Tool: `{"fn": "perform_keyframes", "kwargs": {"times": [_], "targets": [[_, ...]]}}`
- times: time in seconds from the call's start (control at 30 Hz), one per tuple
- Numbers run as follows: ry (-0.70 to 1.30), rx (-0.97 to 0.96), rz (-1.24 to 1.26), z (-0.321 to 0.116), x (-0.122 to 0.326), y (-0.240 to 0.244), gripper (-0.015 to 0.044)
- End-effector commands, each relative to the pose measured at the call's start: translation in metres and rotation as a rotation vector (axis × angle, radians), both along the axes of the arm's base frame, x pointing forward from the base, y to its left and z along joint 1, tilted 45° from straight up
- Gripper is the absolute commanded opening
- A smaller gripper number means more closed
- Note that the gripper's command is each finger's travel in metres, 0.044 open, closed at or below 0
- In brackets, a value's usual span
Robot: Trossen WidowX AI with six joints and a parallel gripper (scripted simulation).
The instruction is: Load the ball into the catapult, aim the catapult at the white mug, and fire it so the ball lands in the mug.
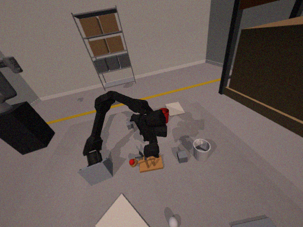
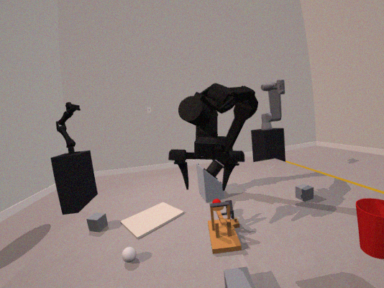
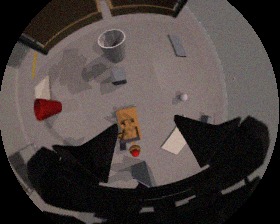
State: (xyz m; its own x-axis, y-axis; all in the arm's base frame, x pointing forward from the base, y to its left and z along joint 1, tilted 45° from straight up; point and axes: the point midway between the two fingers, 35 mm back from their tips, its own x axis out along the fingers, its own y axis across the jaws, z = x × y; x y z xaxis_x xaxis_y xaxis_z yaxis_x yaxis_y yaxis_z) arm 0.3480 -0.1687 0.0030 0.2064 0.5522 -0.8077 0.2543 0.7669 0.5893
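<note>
The red ball [image 1: 131, 162] [image 2: 216, 201] [image 3: 135, 153] sits in the cup at the end of the catapult's arm. The orange wooden catapult [image 1: 151, 168] [image 2: 226, 247] [image 3: 125, 114] stands on the floor, its cup end toward the robot's base and its other end roughly toward the white mug. The white mug [image 1: 201, 155] [image 3: 114, 53] stands upright beyond it, out of view in the exterior view. My gripper [image 2: 206, 189] [image 3: 146, 122] is wide open and empty, above the catapult; in the top view the arm hides its fingertips in part.
A grey block [image 1: 182, 156] [image 3: 118, 75] stands between the catapult and the mug. A red cup [image 1: 165, 116] [image 2: 375, 228] [image 3: 47, 109] stands off to one side. A white ball [image 1: 173, 222] [image 2: 129, 254] [image 3: 183, 97] and a cream board [image 1: 122, 214] [image 2: 152, 219] [image 3: 174, 143] lie on the other side.
</note>
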Motion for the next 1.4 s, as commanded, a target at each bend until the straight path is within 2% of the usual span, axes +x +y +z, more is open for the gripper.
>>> {"fn": "perform_keyframes", "kwargs": {"times": [0.0,0.47,1.1,1.37], "targets": [[-0.099,-0.022,-0.063,0.002,0.035,-0.016,0.044],[-0.503,-0.037,-0.202,0.05,0.159,-0.06,0.044],[-0.508,-0.037,-0.203,0.051,0.16,-0.061,0.044],[-0.508,-0.037,-0.203,0.051,0.16,-0.061,0.023]]}}
